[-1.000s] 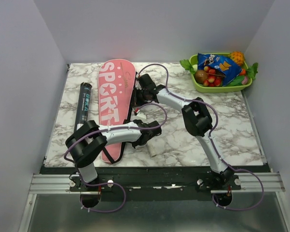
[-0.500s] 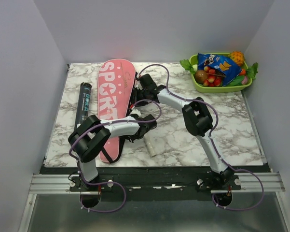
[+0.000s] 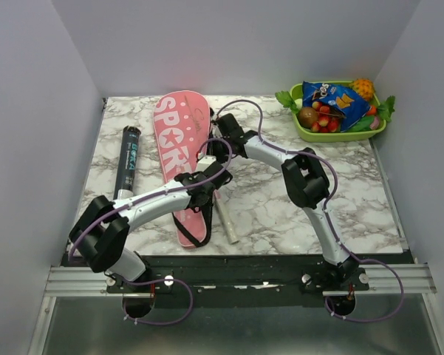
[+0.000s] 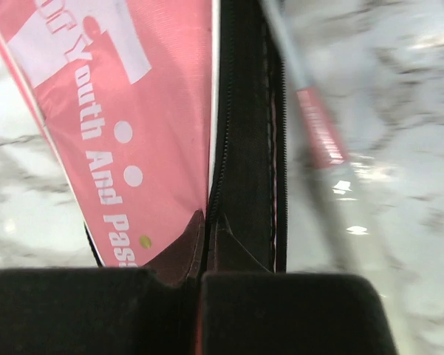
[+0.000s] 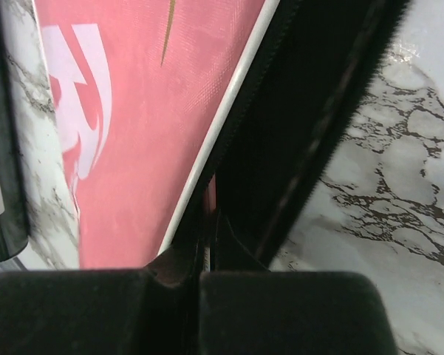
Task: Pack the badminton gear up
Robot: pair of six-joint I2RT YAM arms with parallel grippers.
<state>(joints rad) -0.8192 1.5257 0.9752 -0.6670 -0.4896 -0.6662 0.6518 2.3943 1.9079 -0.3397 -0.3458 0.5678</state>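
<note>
A: Top external view first: where does the gear sit?

B: The long pink fabric racket bag (image 3: 176, 148) with white "SPORT" lettering lies flat on the white-and-grey marble table (image 3: 273, 214), slanting from the far middle toward the near edge. Both arms meet on its right side, along the black zip edge.

A: Held how?

B: The left gripper (image 4: 205, 225) has its fingers pressed together, pinching that black edge where it meets the pink panel, on the bag's near half. The right gripper (image 5: 207, 225) does the same farther up the same edge, jaws closed on the seam. My guess is that two pinches along one side are meant to steady the bag or part its opening so a racket can slide in.

A: And the racket?

B: A white-handled racket with a pink shaft (image 3: 225, 218) lies just beside the bag's right edge, by its near end. I cannot tell whether its head is inside the bag.

A: Anything further out?

B: A dark cylindrical tube with a blue label (image 3: 128, 159) lies just left of the bag, roughly parallel to it. A green plastic tray of fruit and snacks (image 3: 340, 136) sits well apart, to the bag's far right, and looks like no part of the packing.
</note>
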